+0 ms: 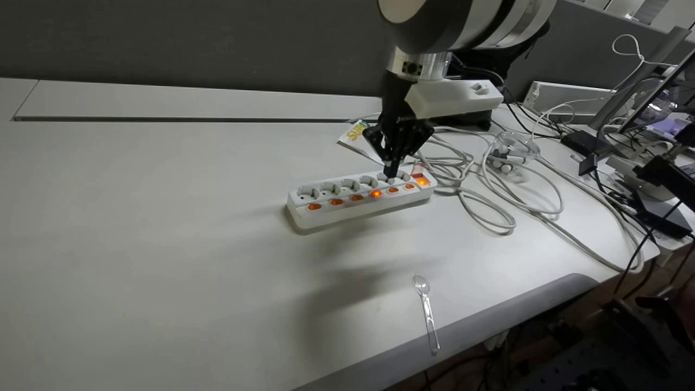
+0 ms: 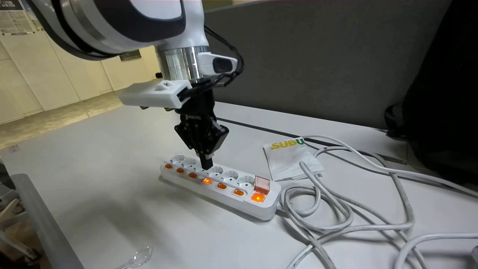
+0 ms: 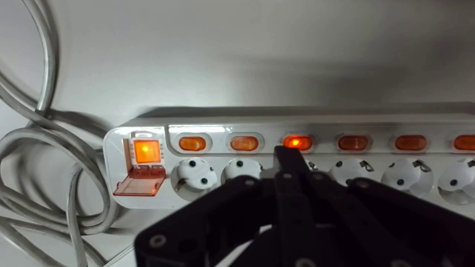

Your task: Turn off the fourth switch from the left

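Observation:
A white power strip point(image 1: 361, 209) with several orange switches along its front edge lies on the table; it also shows in the other views point(image 2: 220, 196) point(image 3: 219, 202). The fourth switch from the left point(image 1: 376, 193) glows orange, also in an exterior view point(image 2: 207, 181) and the wrist view point(image 3: 297, 142). The other socket switches are unlit. The main switch point(image 2: 258, 197) at the cord end is lit, its clear red cover open. My gripper point(image 3: 291, 155) is shut and empty, pointing down point(image 1: 390, 169) point(image 2: 206, 163). Its tip overlaps the lit switch's lower edge in the wrist view; I cannot tell whether it touches.
Coiled grey cables point(image 1: 461, 174) lie beside the strip's cord end. A paper napkin point(image 2: 291, 158) lies behind the strip. A clear plastic spoon point(image 1: 426, 309) lies near the table's front edge. A clear cup point(image 1: 513, 146) stands among the cables.

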Motion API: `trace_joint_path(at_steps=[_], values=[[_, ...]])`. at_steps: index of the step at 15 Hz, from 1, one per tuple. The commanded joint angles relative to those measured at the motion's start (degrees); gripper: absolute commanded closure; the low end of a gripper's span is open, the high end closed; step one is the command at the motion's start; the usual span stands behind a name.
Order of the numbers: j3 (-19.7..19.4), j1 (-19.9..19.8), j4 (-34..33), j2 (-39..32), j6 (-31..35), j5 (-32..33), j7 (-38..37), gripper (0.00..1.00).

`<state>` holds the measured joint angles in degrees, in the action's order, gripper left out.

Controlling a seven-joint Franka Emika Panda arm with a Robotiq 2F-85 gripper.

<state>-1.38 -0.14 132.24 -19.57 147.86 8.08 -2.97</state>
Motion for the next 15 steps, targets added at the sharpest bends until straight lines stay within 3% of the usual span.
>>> trace_joint_path(at_steps=[1,15], values=[[-0.6,1.2,0.1,-0.6,1.0,0.6,-0.6,1.00],[-1.7,2.4,0.2,-3.9,2.5,1.0,-1.2,1.00]])
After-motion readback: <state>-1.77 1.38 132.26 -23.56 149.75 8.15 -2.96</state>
